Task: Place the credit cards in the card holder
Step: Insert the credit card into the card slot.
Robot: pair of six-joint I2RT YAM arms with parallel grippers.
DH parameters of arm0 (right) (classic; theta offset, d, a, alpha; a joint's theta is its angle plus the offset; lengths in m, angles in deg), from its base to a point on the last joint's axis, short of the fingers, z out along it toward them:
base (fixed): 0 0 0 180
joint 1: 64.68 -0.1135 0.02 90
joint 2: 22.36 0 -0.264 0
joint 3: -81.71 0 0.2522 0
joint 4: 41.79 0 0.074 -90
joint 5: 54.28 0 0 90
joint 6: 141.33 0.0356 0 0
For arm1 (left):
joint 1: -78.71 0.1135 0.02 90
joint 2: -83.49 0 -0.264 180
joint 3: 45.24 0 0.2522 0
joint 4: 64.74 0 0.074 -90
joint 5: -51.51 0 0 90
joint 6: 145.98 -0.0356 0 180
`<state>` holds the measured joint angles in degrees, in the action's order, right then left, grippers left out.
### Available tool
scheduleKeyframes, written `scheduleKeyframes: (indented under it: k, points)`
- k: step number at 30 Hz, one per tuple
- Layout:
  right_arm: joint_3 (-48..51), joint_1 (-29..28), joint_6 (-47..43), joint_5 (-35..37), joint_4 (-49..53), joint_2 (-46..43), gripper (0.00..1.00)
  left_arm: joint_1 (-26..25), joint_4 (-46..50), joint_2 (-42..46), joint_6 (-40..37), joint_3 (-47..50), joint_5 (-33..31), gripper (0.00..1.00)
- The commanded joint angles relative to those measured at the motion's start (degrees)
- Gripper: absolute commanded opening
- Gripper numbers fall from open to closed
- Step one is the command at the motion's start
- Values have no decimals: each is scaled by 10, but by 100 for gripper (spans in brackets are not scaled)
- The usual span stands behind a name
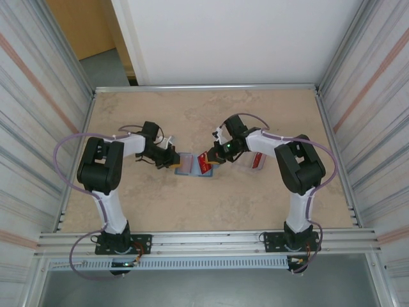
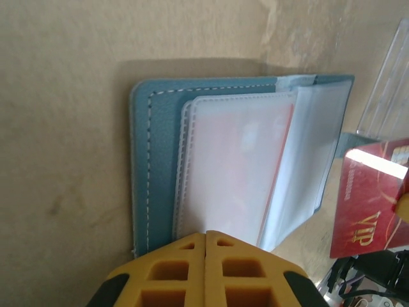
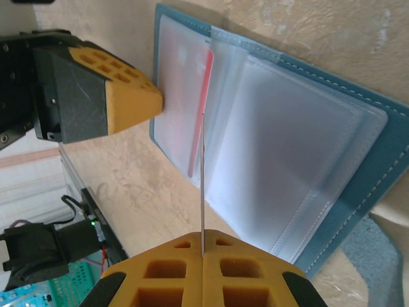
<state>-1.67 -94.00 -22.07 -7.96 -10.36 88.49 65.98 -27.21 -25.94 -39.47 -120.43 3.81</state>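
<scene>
Here the right tool (image 3: 203, 246) pinches a red credit card (image 3: 203, 173) on edge. The card's long axis seems to run across the tool, so the leading long side can slide in, I judge. Just beyond, the card holder (image 3: 358, 134) lies open and flat on the counter (image 3: 332, 25), its clear sleeves (image 3: 287, 147) fanned up, one already showing red. Farther on, the left tool (image 3: 128, 96), pressed together, bears on the left leaf, likely pinning it against the push.

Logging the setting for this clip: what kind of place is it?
Probably a lab robot cell: a tan tabletop fenced by ribbed metal walls, with a left arm and right arm bolted to an aluminium rail at its near edge.
</scene>
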Motion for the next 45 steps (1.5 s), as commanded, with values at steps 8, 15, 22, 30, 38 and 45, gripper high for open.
scheduleKeyframes:
  k: [8,15,22,30,38,45]
  points:
    - [-40,-22,-9,-15,9,38,0,7,30,27,-6,-4,14,0]
    - [-52,-28,-2,-11,1,53,0,22,51,-3,-17,-31,8,0]
    - [-48,-28,5,-14,-12,62,0,21,59,-22,-17,-27,1,0]
    - [-48,-27,9,-14,-15,63,0,21,61,-24,-19,-23,-8,0]
    - [-47,-25,10,-12,-17,75,0,21,61,-26,-19,-22,-8,0]
    - [-43,-25,20,-15,-31,84,0,21,59,-28,-19,-22,-9,0]
